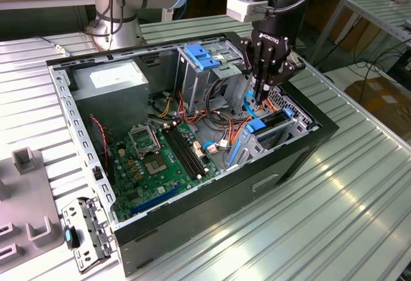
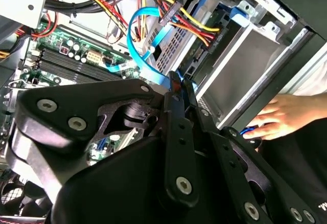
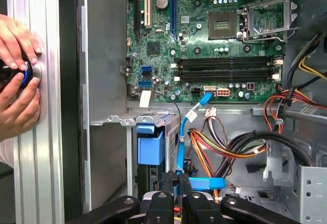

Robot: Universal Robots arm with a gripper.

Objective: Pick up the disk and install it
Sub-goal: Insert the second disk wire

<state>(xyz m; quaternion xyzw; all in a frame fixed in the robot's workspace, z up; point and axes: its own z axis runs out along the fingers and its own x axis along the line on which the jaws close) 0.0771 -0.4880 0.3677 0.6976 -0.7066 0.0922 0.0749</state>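
The disk (image 1: 273, 127) sits in the low drive cage at the exterior view's right end of the open computer case (image 1: 83, 146), a blue rail along its side. In the first wrist view the disk's blue rail (image 3: 150, 147) shows in the bay just beside my fingers. My gripper (image 1: 260, 95) hangs inside the case right above the disk's inner end. Its black fingers (image 2: 179, 106) are pressed together, and a thin blue data cable (image 3: 180, 132) runs down between the fingertips (image 3: 168, 183) in both wrist views.
Red, yellow and orange wires (image 3: 230, 142) crowd around the gripper. The motherboard (image 1: 154, 159), the grey power supply (image 1: 119, 82) and a tall cage with a blue bracket (image 1: 202, 56) fill the case. A person's hands (image 3: 15, 75) rest on a round knob outside the case wall.
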